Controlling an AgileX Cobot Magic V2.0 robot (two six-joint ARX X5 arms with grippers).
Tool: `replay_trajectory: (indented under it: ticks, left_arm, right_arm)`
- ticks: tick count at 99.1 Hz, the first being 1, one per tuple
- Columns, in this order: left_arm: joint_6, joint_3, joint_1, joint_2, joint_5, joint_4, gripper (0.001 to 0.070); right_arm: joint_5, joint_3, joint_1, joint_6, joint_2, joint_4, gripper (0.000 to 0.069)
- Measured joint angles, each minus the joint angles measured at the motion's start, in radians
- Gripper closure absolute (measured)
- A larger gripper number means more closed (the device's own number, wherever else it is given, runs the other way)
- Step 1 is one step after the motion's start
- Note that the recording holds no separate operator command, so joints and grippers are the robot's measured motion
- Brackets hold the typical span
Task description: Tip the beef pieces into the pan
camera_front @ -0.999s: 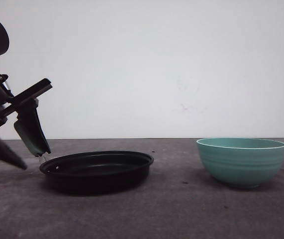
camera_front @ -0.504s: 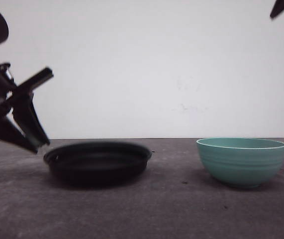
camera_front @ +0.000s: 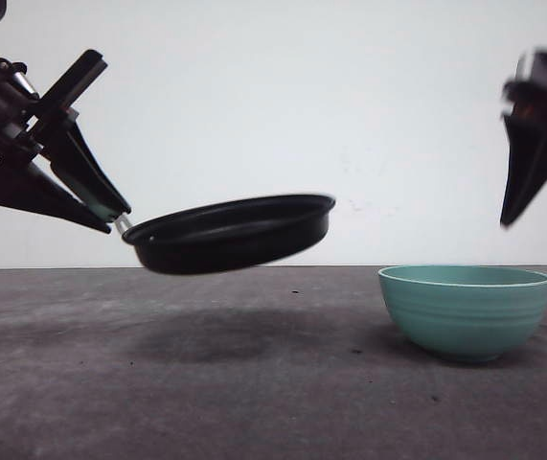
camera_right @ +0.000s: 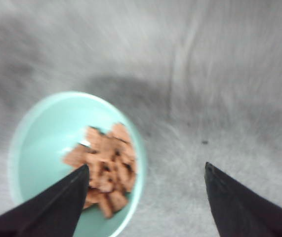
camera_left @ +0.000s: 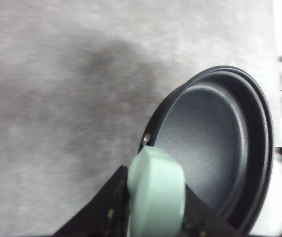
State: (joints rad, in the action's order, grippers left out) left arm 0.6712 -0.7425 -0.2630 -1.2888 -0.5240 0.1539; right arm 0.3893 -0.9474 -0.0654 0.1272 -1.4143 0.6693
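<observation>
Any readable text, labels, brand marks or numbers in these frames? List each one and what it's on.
None readable.
Shallow round black frying pan with pale mint-green handle: no marking visible.
Deep teal ribbed bowl holding the orange-brown beef pieces: plain, no print.
Grey table and white wall: bare of text.
Left gripper, right gripper: no labels legible; both wrist views are motion-blurred.

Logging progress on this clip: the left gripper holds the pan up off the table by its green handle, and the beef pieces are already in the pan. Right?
Not quite. The beef pieces are in the teal bowl, as the right wrist view shows; the left wrist view shows the pan bare inside. The rest holds: the left gripper grips its green handle, pan off the table.
</observation>
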Motion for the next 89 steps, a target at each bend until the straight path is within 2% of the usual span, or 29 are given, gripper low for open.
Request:
replay_trajectory:
  ticks: [30, 38, 53, 69, 89]
  left_arm:
    - [0.011, 0.0, -0.002, 0.0, -0.008, -0.001, 0.0654]
    - [0.011, 0.0, -0.002, 0.0, -0.008, 0.0, 0.0654]
    - [0.011, 0.0, -0.002, 0.0, -0.008, 0.0, 0.0654]
    - [0.011, 0.0, -0.002, 0.0, -0.007, 0.004, 0.0655]
    - [0.009, 0.0, -0.003, 0.0, 0.001, 0.053, 0.0654]
  right_arm:
    - [0.001, 0.0, -0.001, 0.023, -0.137, -0.053, 0.0252]
    - [0.001, 0.0, -0.002, 0.035, -0.156, -0.062, 0.0316]
    - [0.002, 0.0, -0.015, 0.039, -0.165, -0.096, 0.0493]
    - [0.004, 0.0, -0.039, 0.039, -0.165, -0.124, 0.0641]
    - [0.0, 0.0, -0.069, 0.057, -0.165, -0.164, 0.0673]
